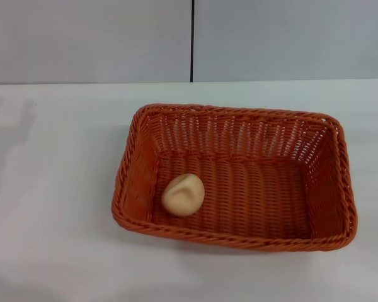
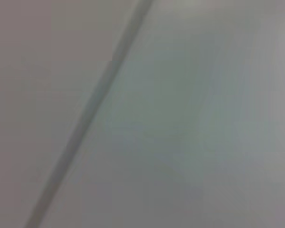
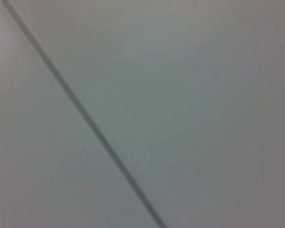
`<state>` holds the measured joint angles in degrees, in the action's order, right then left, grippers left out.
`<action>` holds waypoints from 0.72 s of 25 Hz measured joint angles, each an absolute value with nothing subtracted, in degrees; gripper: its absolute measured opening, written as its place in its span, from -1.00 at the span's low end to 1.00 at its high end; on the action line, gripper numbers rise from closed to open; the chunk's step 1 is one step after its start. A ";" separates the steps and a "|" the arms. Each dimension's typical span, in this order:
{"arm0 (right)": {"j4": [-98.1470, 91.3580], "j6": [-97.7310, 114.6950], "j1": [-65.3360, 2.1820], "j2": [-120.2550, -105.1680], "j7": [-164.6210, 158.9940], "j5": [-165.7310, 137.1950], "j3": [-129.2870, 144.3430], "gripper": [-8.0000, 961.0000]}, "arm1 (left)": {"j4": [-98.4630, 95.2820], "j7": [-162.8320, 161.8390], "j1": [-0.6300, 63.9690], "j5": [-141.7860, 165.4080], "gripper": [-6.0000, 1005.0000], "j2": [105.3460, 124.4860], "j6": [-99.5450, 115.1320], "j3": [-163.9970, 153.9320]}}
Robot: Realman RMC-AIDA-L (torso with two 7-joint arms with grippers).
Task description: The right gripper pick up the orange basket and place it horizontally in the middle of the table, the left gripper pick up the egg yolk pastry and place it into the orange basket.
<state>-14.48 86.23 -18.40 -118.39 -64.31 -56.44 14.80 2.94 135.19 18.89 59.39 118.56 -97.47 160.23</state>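
Basket [image 1: 234, 178] first: it sits flat on the table [image 1: 50, 189], with its long side going across, a little to the right of the middle. The pastry [image 1: 183, 195] lies inside it, on the woven floor, near the left wall and close to the front rim. It looks whole and round, with soft creases on top.

Neither gripper shows up anywhere. The head view has no arms in it. Both wrist views show only a plain grey wall with a dark seam running across it. So I cannot tell if the left gripper or the right gripper is spread apart or pinched together, and neither one seems to be holding a thing.

Judging from how things lie, both parts of the job look done. The basket is placed, and the pastry is in it.

The step in hand seems to be just keeping the arms away, though they are still moving. To do that well, the arms should keep high and clear of the basket rim, so nothing bumps it or slides it off its spot. The pastry is round and might roll if the basket gets a knock, so no touching is best.
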 joint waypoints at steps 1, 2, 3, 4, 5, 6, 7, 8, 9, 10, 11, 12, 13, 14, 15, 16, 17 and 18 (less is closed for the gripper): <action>-13.49 86.21 -18.43 -118.47 -63.22 -56.43 12.88 0.07 | 2.34 135.06 18.59 57.73 0.45 118.56 -97.44 161.32; -13.49 86.21 -18.43 -118.47 -63.22 -56.43 12.88 0.07 | 2.34 135.06 18.59 57.73 0.45 118.56 -97.44 161.32; -13.17 86.21 -18.43 -118.52 -62.84 -56.37 12.35 0.07 | 2.09 135.01 18.49 57.21 0.45 118.56 -97.39 161.64; -12.97 86.21 -18.43 -118.56 -62.61 -56.29 12.06 0.07 | 1.87 134.98 18.44 56.87 0.45 118.56 -97.35 161.91; -12.77 86.21 -18.39 -118.62 -62.48 -56.15 11.87 0.07 | 1.63 134.98 18.40 56.75 0.45 118.56 -97.30 162.10; -12.57 86.21 -18.33 -118.65 -62.39 -56.01 11.60 0.07 | 1.52 134.99 18.38 56.67 0.45 118.56 -97.29 162.16; -12.36 86.21 -18.28 -118.67 -62.35 -55.87 11.24 0.07 | 1.35 134.99 18.36 56.65 0.45 118.56 -97.27 162.23; -12.18 86.21 -18.23 -118.69 -62.33 -55.85 10.81 0.07 | 1.34 134.95 18.35 56.65 0.45 118.56 -97.26 162.18; -12.04 86.21 -18.19 -118.71 -62.32 -55.84 10.42 0.07 | 1.33 134.89 18.36 56.64 0.45 118.56 -97.28 162.09; -11.91 86.21 -18.16 -118.72 -62.31 -55.83 10.05 0.07 | 1.32 134.86 18.39 56.65 0.45 118.56 -97.35 161.97; -11.82 86.21 -18.11 -118.73 -62.31 -55.81 9.74 0.07 | 1.29 134.85 18.51 56.78 0.45 118.56 -97.58 161.74; -11.82 86.21 -18.11 -118.73 -62.31 -55.81 9.74 0.07 | 1.29 134.85 18.51 56.78 0.45 118.56 -97.58 161.74; -11.82 86.21 -18.11 -118.73 -62.30 -55.81 9.73 0.07 | 1.15 134.81 18.58 56.84 0.45 118.56 -97.65 161.69; -11.80 86.20 -18.08 -118.74 -62.30 -55.81 9.72 0.07 | 1.15 134.81 18.58 56.84 0.45 118.56 -97.65 161.69; -11.80 86.20 -18.08 -118.74 -62.30 -55.81 9.72 0.07 | 1.15 134.81 18.58 56.84 0.45 118.56 -97.65 161.69; -11.80 85.82 -17.94 -118.73 -62.29 -55.82 9.73 0.07 | 0.88 134.76 18.58 56.71 0.45 118.56 -97.67 161.67; -11.80 85.82 -17.94 -118.73 -62.29 -55.82 9.73 0.07 | 0.79 134.72 18.59 56.69 0.45 118.56 -97.70 161.67; -11.82 85.36 -17.81 -118.73 -62.29 -55.88 9.73 0.07 | 0.78 134.69 18.59 56.72 0.45 118.56 -97.75 161.67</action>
